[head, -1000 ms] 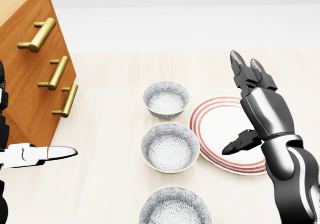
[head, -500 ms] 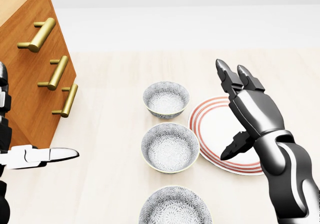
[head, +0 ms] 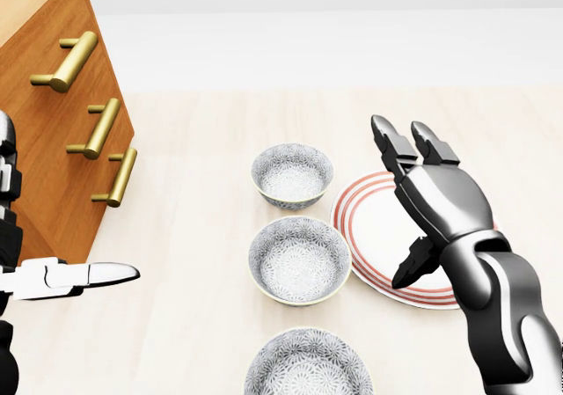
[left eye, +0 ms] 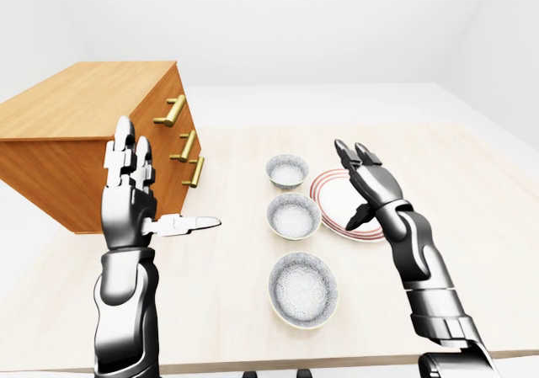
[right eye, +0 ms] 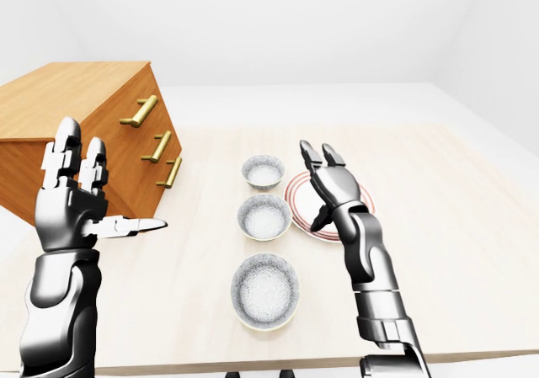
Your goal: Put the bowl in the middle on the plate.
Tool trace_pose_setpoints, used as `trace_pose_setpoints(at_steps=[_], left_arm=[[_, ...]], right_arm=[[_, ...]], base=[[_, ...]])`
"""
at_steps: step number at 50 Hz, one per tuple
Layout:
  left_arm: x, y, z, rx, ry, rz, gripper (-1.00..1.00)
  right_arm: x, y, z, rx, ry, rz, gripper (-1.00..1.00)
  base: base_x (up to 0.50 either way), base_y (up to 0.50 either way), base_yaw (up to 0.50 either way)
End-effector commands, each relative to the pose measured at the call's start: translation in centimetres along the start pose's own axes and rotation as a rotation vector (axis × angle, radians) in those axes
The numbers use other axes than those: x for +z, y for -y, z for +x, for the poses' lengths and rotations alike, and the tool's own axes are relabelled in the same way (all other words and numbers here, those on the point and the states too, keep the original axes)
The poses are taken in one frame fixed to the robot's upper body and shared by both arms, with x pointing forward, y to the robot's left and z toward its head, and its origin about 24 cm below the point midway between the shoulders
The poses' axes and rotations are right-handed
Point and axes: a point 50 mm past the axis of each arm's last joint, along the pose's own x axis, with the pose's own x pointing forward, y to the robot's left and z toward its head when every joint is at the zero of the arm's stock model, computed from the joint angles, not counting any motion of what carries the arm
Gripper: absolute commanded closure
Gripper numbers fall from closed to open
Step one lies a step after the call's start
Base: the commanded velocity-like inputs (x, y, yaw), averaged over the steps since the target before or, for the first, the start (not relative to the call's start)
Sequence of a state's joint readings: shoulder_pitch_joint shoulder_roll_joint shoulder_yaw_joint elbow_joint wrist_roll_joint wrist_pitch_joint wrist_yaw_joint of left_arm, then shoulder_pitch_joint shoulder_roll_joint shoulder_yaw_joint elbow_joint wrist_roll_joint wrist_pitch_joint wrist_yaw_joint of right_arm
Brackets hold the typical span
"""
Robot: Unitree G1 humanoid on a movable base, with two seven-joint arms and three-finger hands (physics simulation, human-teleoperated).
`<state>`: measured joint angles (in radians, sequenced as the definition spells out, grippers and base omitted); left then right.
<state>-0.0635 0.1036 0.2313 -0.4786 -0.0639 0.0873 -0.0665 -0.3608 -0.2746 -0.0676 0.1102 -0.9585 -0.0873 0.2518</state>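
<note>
Three patterned grey bowls stand in a column on the pale wooden table (head: 193, 237). The middle bowl (head: 299, 259) sits between the upper bowl (head: 292, 175) and the lower bowl (head: 308, 364). Just right of the middle bowl lies a white plate (head: 369, 228) with red rings, and nothing lies on it. My right hand (head: 413, 206) hovers open over the plate, fingers spread, thumb pointing down toward the rim. It touches no bowl. Far to the left, my left hand (left eye: 139, 201) is raised and open, holding nothing.
A wooden dresser (head: 53, 105) with brass handles stands on the left of the table, close behind my left hand. The table's near edge (left eye: 295, 363) runs along the bottom of the left-eye view.
My right hand has drifted left and slightly down in the head view, from the plate's right side to over its middle. The left hand, bowls and plate have stayed put.
</note>
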Motion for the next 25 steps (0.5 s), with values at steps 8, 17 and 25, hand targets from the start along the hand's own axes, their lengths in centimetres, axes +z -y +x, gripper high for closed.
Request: trace_pose_setpoints(at_steps=[8, 17, 25], left_arm=[[0.0, 0.0, 0.0, -0.001, -0.002, -0.002, -1.00], [0.0, 0.0, 0.0, -0.001, -0.001, -0.003, -1.00], [-0.1, 0.0, 0.0, -0.001, -0.004, -0.004, -1.00]], right_arm=[[0.9, -0.6, 0.3, 0.016, 0.013, -0.050, -1.00], [1.5, -1.2, 0.2, 0.027, 0.028, -0.053, -1.00], [1.7, -1.9, 0.0, 0.033, 0.027, -0.065, -1.00]], base=[[0.00, 0.00, 0.00], [0.00, 0.00, 0.00], [0.00, 0.00, 0.00]])
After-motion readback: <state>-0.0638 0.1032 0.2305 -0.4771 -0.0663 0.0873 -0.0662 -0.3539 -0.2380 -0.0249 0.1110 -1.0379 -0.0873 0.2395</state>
